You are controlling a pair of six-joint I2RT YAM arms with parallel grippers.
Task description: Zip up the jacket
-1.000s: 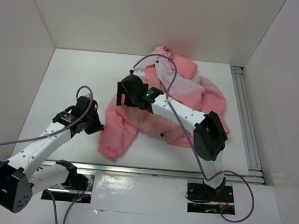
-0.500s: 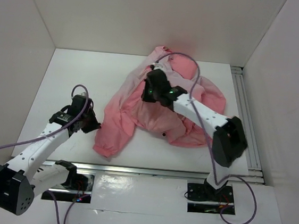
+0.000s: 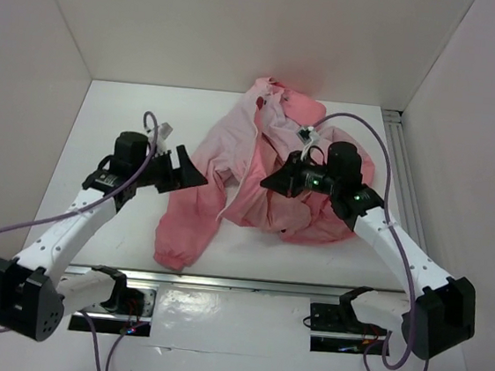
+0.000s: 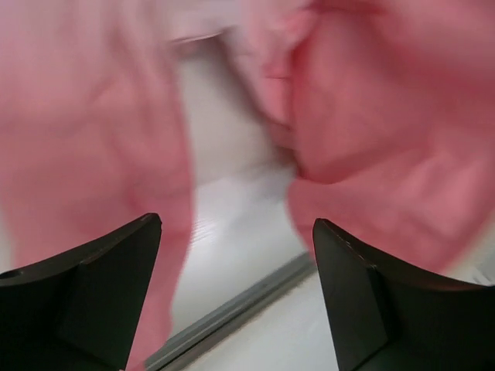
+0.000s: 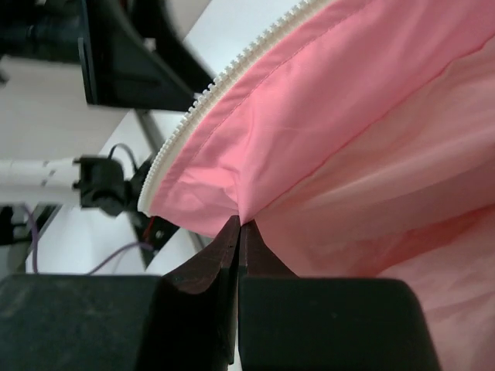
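Now the jacket (image 3: 254,206) lies crumpled near the middle of the white table (image 3: 122,119), a little toward the right side. Its front is open: the pale pink part is spread to the left and the stronger coral part is bunched to the right, and one sleeve (image 3: 185,232) reaches toward the near edge of the table.

The right gripper (image 3: 270,182) is over the coral part, and its jaws are pressed together on a fold of the thin fabric. In the right wrist view the right gripper (image 5: 238,224) pinches this fold just beside the front edge, where the white zipper teeth (image 5: 201,100) run along the border of the cloth. The fabric is lifted high above the table at this place.

The left gripper (image 3: 176,171) is just beside the left edge of the jacket, near the top of the sleeve. Its jaws stand wide apart and nothing is between them. The left wrist view is blurred; it shows the left gripper (image 4: 236,224) with the pink cloth (image 4: 371,116) on both sides and a strip of bare table between
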